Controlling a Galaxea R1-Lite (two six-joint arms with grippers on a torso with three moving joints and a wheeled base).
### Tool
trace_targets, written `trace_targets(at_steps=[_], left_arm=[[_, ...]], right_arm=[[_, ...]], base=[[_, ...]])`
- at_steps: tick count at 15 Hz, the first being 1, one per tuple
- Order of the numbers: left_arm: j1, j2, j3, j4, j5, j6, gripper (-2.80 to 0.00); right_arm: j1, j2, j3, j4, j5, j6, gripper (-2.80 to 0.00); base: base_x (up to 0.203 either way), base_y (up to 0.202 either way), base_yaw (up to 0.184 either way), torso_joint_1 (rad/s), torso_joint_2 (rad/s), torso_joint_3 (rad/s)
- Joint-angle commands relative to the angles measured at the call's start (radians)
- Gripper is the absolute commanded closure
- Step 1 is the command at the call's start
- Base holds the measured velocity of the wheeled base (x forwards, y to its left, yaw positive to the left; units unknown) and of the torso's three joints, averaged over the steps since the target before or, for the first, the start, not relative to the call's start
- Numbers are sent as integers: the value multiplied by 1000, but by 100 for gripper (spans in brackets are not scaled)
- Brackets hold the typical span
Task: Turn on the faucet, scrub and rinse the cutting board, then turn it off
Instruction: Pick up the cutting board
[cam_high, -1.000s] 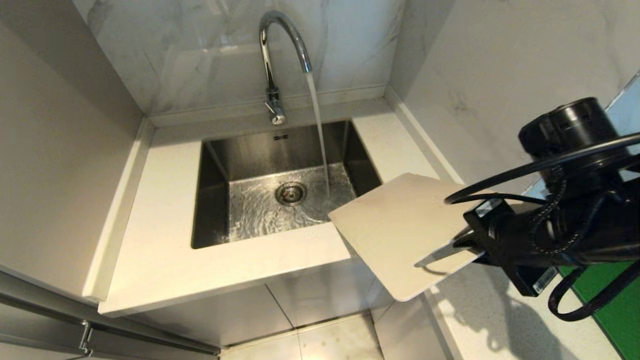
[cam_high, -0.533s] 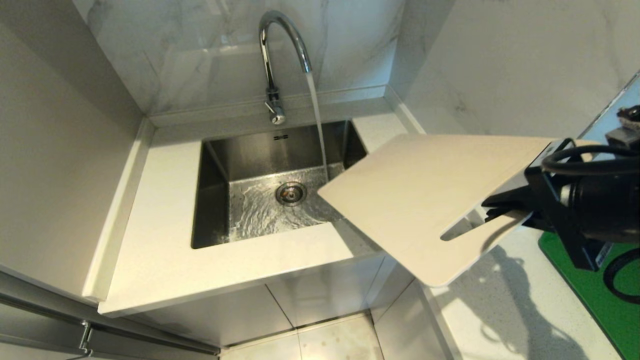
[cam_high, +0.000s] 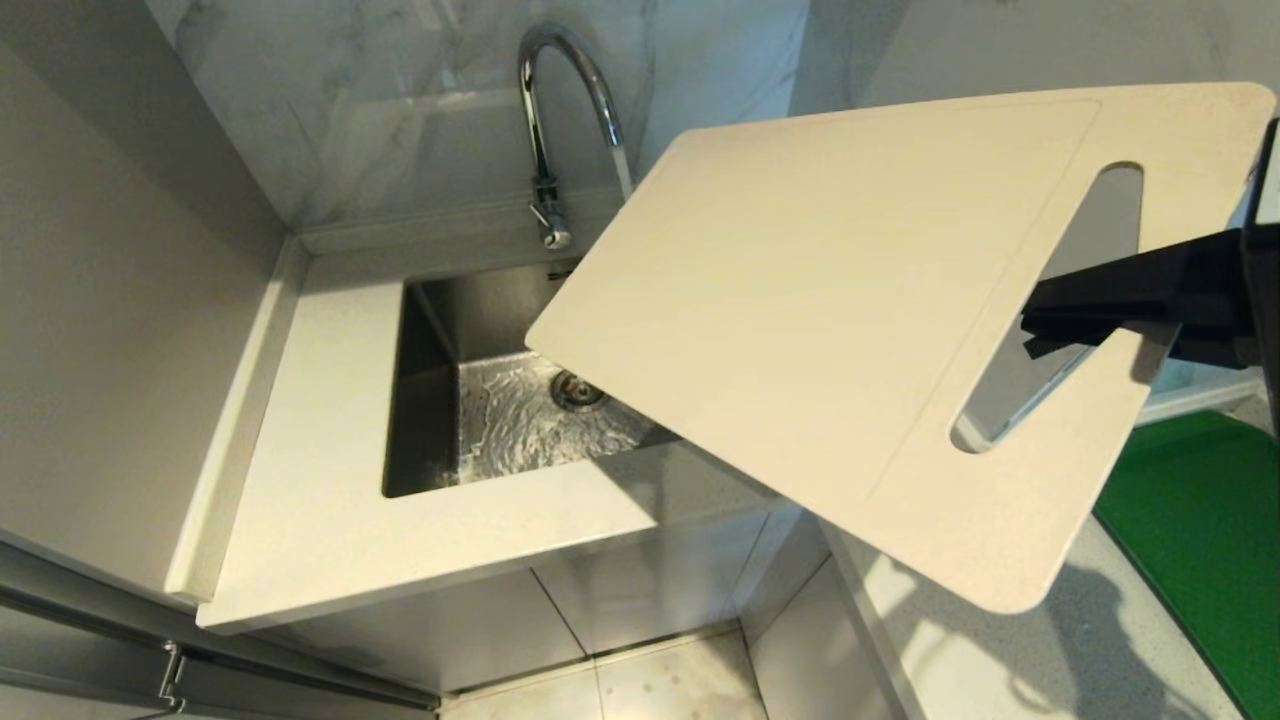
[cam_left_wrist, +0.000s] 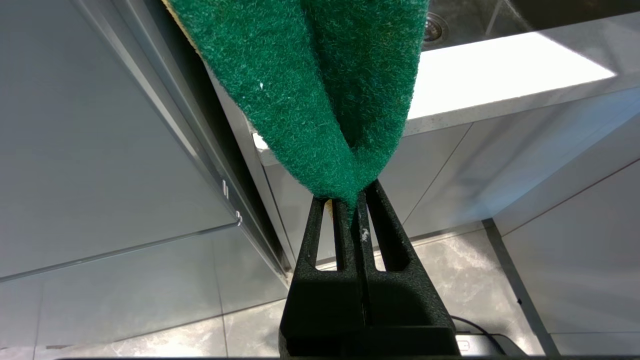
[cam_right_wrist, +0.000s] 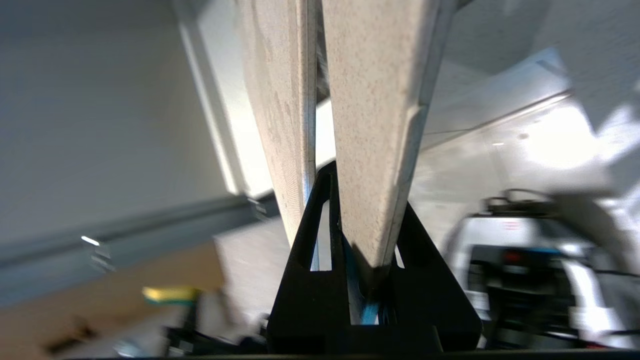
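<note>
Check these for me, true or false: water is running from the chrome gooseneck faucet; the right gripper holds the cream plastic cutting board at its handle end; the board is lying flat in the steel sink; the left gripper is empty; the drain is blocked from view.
1. Water runs from the chrome gooseneck faucet: true.
2. The right gripper holds the cream plastic cutting board at its handle-slot end: true.
3. The board lies flat in the steel sink: false; it is held tilted in the air above it.
4. The left gripper is empty: false; it clamps a green scouring sponge.
5. The drain is hidden: false; it partly shows below the board's edge.
</note>
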Motion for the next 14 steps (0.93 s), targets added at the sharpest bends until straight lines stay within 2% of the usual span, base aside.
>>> trace_targets(at_steps=[1,3,5,9,12,14], left_arm=[[0,1,0,0,0,0,0],[0,1,0,0,0,0,0],[0,1,0,0,0,0,0],[0,3,0,0,0,0,0],[0,1,0,0,0,0,0],[0,3,0,0,0,0,0]], right_arm=[[-1,9,-3,41,0,-140,0],[-1,30,-6,42,-3,-255,0],[-1,69,-14,10,-13,-299,0],[-6,136,-27,-82,-102,-293,0],[-9,147,-27,-99,-103,-290,0],[-9,155,-38,-114,-104,-253,0]], base=[[0,0,0,0,0,0],[0,0,0,0,0,0],[0,0,0,0,0,0],[0,0,0,0,0,0],[0,0,0,0,0,0],[0,0,0,0,0,0]])
